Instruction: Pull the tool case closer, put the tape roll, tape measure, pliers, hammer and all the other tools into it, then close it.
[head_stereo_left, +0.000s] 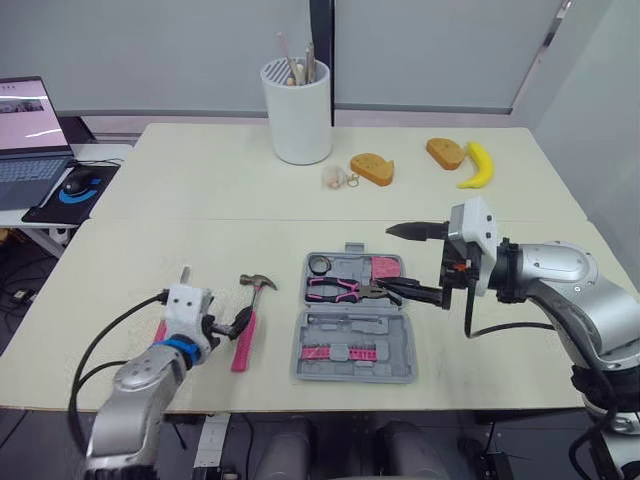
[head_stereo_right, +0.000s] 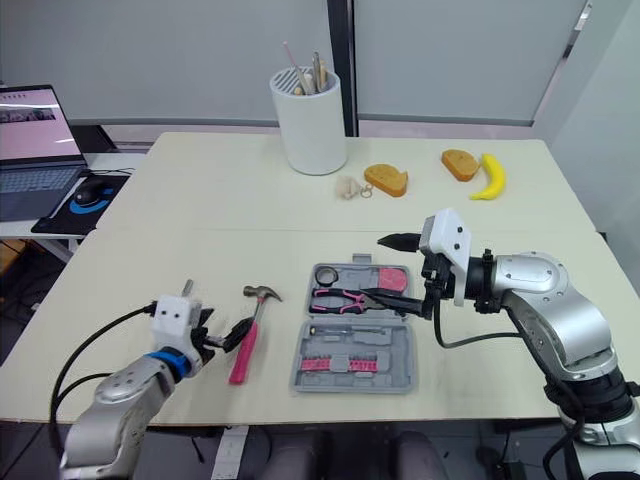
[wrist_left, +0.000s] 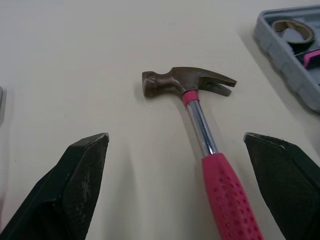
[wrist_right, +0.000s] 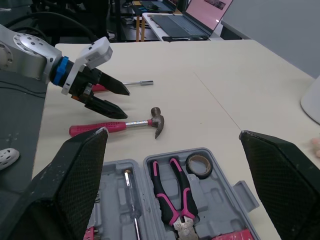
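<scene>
left claw (head_stereo_left: 238, 323) wide, straddling hammer (wrist_left: 200, 135) handle near counter (head_stereo_left: 200, 200) front edge, apparently for pickup | right claw (head_stereo_left: 385, 260) wide above open tool case (head_stereo_left: 355, 345)

pink-handled hammer (head_stereo_left: 246, 326), grey tool case (head_stereo_left: 356, 318), pink-handled pliers (head_stereo_left: 336, 290).

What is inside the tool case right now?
Tape roll, pink-handled pliers, a pink block, a screwdriver and pink bit holder lie in the tool case. The right claw covers its right end.
</scene>
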